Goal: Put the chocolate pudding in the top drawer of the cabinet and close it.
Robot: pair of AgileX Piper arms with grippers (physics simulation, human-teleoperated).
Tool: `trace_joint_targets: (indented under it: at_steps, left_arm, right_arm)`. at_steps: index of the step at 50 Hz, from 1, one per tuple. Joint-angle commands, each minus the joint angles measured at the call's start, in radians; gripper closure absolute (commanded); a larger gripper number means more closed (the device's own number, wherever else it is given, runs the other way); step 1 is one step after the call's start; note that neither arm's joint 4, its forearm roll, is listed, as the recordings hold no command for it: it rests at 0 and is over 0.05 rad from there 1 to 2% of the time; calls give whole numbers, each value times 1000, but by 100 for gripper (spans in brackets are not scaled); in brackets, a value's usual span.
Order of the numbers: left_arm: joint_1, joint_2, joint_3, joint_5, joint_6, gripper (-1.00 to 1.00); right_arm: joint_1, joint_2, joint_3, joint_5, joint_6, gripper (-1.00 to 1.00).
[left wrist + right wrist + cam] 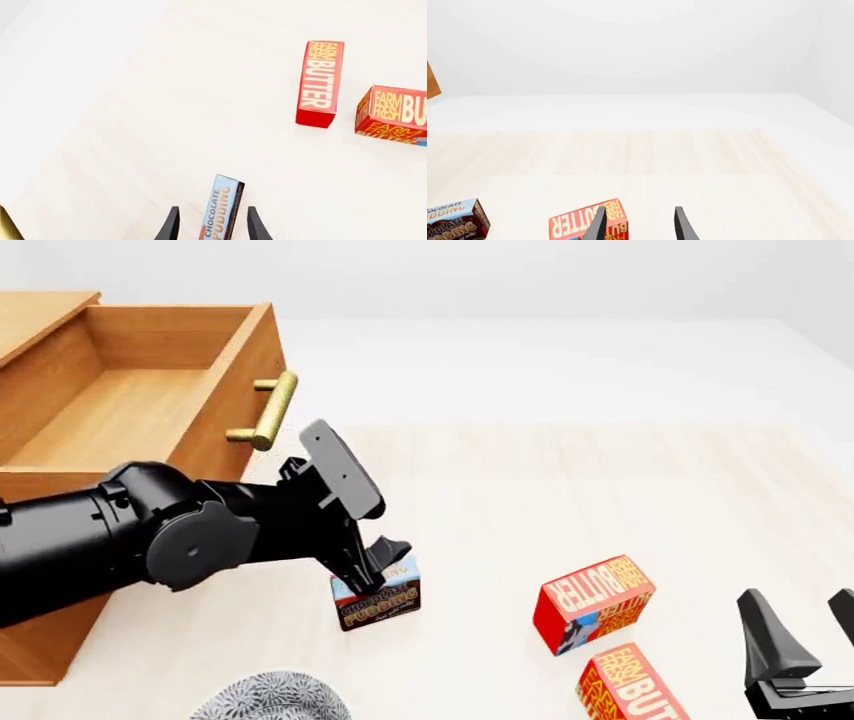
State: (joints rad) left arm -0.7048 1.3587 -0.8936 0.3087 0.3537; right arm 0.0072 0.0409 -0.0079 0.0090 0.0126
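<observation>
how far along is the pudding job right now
Done: the top drawer of the cabinet stands open. In hand: nothing yet; the open left gripper is above the chocolate pudding, which is up on edge. Left: grip it, lift it, place it in the drawer, push the drawer shut.

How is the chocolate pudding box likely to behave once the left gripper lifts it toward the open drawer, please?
The chocolate pudding looks like a small flat carton, so probably light and fairly stiff. The left gripper hovers above its narrow edge, so it may pivot if squeezed off-centre. Its smooth printed faces could slip under a weak grip.
</observation>
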Motion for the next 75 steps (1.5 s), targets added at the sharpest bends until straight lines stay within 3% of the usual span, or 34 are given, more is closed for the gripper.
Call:
trace_joint_targets:
  at_steps: [1, 23, 50, 75]
  left_arm:
    - [5, 20, 7, -22, -31, -100]
    - [-17, 82, 38, -74, -97, -100]
    - [53, 82, 55, -87, -80, -100]
    - [62, 119, 100, -143, -77, -100]
  right_arm:
    - [-2, -5, 4, -5, -4, -100]
    - [-3, -7, 4, -5, -4, -100]
    - [-3, -6, 4, -5, -4, -100]
    - [-3, -5, 4, -5, -4, -100]
